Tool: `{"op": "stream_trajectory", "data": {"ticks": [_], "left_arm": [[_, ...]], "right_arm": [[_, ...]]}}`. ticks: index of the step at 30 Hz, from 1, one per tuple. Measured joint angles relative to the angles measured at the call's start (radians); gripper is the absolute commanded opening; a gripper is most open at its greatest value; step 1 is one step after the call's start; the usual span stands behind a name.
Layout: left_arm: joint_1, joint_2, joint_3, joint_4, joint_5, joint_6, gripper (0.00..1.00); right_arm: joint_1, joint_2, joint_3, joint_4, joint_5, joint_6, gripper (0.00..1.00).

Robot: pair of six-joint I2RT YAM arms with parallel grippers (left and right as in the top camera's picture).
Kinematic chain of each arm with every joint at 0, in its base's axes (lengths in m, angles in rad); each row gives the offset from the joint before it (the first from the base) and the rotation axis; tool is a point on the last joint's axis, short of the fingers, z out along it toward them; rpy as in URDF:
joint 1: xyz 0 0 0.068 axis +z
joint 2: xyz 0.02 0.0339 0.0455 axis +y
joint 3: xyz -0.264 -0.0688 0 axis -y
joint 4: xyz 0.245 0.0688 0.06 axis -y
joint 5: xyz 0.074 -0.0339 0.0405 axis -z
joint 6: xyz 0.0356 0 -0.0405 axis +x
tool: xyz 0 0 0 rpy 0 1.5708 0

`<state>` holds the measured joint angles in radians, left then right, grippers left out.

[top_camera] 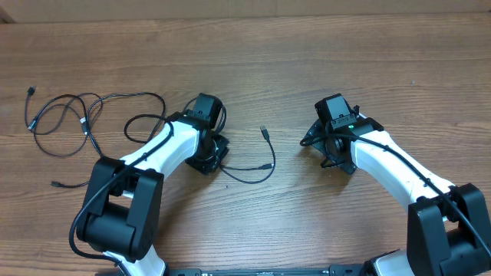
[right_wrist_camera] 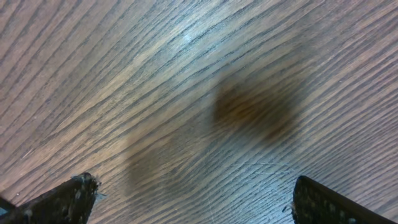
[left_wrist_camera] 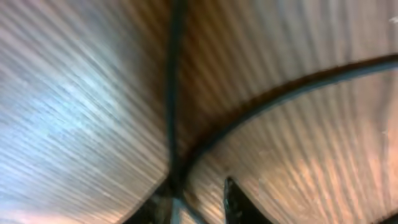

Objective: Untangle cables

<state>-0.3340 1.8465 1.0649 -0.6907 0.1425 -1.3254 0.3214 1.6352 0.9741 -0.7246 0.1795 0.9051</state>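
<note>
Both arms bent inward, left end effector (left_wrist_camera: 196,202) low, blurred, spread unclear, right end effector (right_wrist_camera: 193,202) fingers wide apart

The far side of the brown wooden table (top_camera: 307,46) is bare wood, so there is wide room to pass there. On the left, a loose tangle of thin black cables (top_camera: 84,123) lies in the way, and the white and black left arm (top_camera: 165,149) stands over its edge. Between that arm and the white and black right arm (top_camera: 383,157), one curved black cable (top_camera: 273,162) reaches partway across the gap. The right gripper (right_wrist_camera: 193,196) is spread wide, with only bare wood in its gap.
</note>
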Motion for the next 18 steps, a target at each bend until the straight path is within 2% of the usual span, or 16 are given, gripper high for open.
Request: {"op": "stream_trajectory", "data": {"ticks": [2,11,18], "left_arm": [[-0.001,0.000,0.001,-0.005,-0.006,0.006,0.04],[0.000,0.000,-0.001,-0.019,-0.024,0.039,0.04],[0.025,0.004,0.027,-0.039,-0.039,0.266,0.04]], "right_arm": [[0.000,0.000,0.000,0.000,0.000,0.000,1.00],[0.000,0.000,0.000,0.000,0.000,0.000,1.00],[0.000,0.000,0.000,0.000,0.000,0.001,1.00]]}}
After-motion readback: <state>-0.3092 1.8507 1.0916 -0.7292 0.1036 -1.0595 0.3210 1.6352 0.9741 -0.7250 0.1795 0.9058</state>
